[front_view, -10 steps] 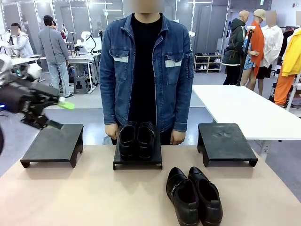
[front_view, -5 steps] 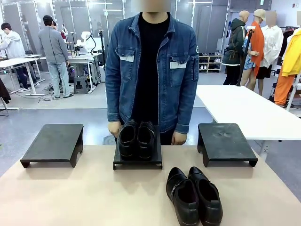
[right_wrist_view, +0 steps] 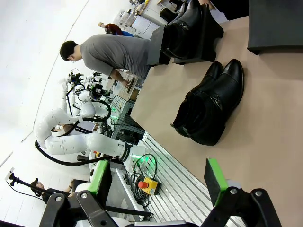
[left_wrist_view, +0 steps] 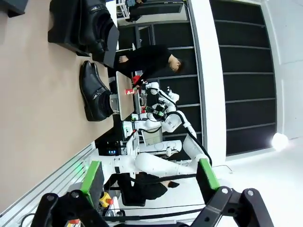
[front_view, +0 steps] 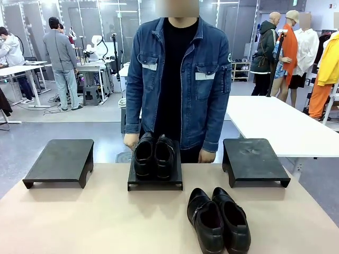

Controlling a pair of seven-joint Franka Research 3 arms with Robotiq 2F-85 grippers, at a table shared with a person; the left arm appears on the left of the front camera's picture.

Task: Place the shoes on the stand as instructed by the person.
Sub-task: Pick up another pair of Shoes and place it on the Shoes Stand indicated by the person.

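Observation:
One pair of glossy black shoes (front_view: 154,157) stands on the middle black stand (front_view: 154,182), in front of the person (front_view: 177,79) in a denim jacket, whose hands hang beside it. The second pair of shoes (front_view: 218,219) lies on the tan table, near the front right. In the left wrist view my left gripper (left_wrist_view: 149,178) is open and holds nothing, well back from the table pair (left_wrist_view: 97,92) and the stand pair (left_wrist_view: 92,23). My right gripper (right_wrist_view: 157,181) is open too, off the table's edge, with the table pair (right_wrist_view: 210,106) ahead of it and the stand pair (right_wrist_view: 187,28) beyond.
Two bare black stands sit at the table's far side, one on the left (front_view: 59,161) and one on the right (front_view: 254,160). A white table (front_view: 275,121) stands behind on the right. Other people stand in the background.
My left arm, seen at the left edge a second ago, has drawn back out of the front view. The person has shifted slightly to the right. The shoes have not moved.

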